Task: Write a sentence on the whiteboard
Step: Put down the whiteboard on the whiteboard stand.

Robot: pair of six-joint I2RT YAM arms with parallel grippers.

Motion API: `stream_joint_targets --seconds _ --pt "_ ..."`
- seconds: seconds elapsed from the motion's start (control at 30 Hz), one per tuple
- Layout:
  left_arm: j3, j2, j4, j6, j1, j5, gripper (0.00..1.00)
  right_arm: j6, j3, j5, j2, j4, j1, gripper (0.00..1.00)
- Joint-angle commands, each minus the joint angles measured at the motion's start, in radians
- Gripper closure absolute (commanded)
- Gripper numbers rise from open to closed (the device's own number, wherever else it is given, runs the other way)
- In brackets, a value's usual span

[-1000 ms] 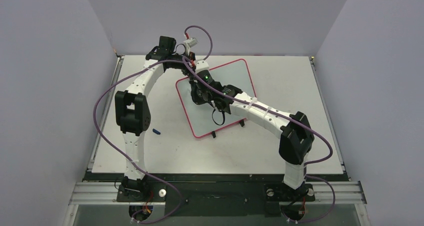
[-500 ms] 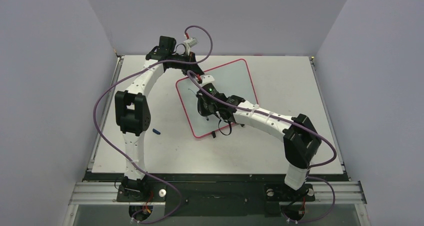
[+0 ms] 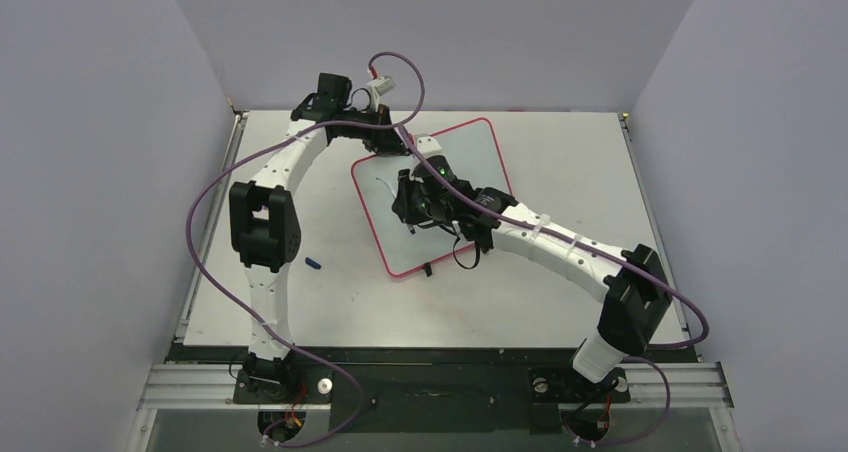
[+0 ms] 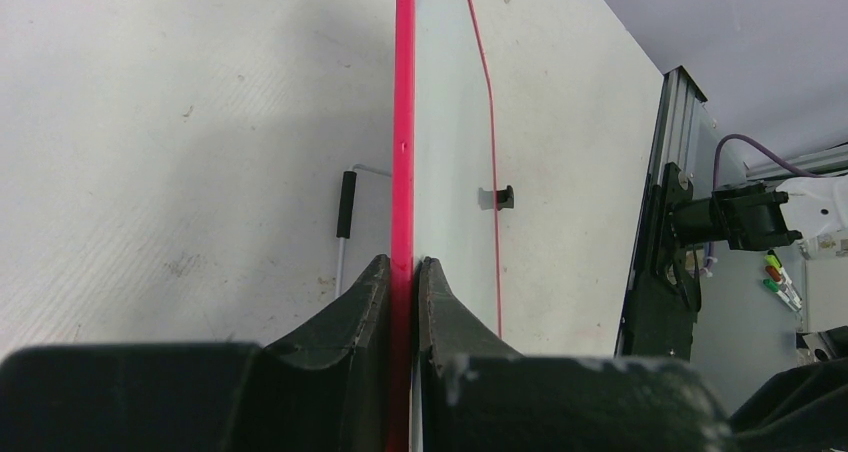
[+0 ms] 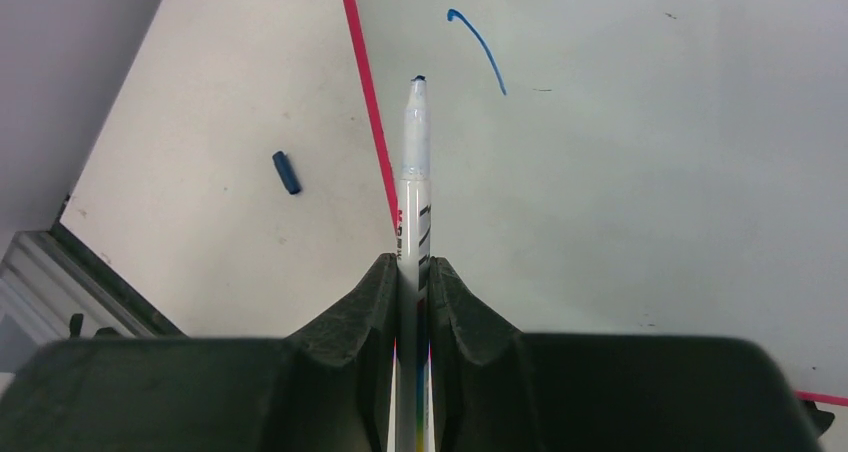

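Two arms are working at the whiteboard [image 3: 470, 152] on the table [image 3: 300, 292] — left gripper [image 4: 403, 267] is clamping its red rim, right gripper [image 5: 413, 267] is gripping a marker [image 5: 414, 142] near its lone blue stroke [image 5: 480, 47].

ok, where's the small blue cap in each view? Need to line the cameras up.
Top external: blue cap lies on the table, left of the whiteboard's near-left corner.
Left wrist: not in it.
Right wrist: upper left, on the table left of the marker.
Shared landmark: the red rim of the whiteboard; the cap lies outside it.
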Motion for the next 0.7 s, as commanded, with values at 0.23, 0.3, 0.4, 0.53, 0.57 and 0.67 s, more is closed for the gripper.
stream_joint_targets --seconds 0.23,0.3,0.4,0.53,0.57,0.67 --pt "-0.037 0.043 0.076 0.058 0.029 -0.011 0.85 0.046 -0.05 -0.085 -0.057 0.057 -0.052 1.0" --pt "-0.037 0.053 0.084 0.053 0.034 -0.002 0.82 0.045 -0.063 -0.082 -0.069 0.058 -0.058 1.0" --pt "-0.042 0.066 0.099 0.041 0.04 0.016 0.76 0.042 -0.081 -0.082 -0.084 0.06 -0.069 1.0" --pt "-0.042 0.073 0.116 0.026 0.046 0.028 0.75 0.042 -0.096 -0.081 -0.092 0.065 -0.081 1.0" --pt "-0.042 0.072 0.119 0.025 0.047 0.032 0.74 0.041 -0.098 -0.082 -0.093 0.065 -0.084 1.0" --pt "-0.046 0.058 0.127 0.019 0.046 0.036 0.73 0.039 -0.106 -0.081 -0.095 0.067 -0.09 1.0"
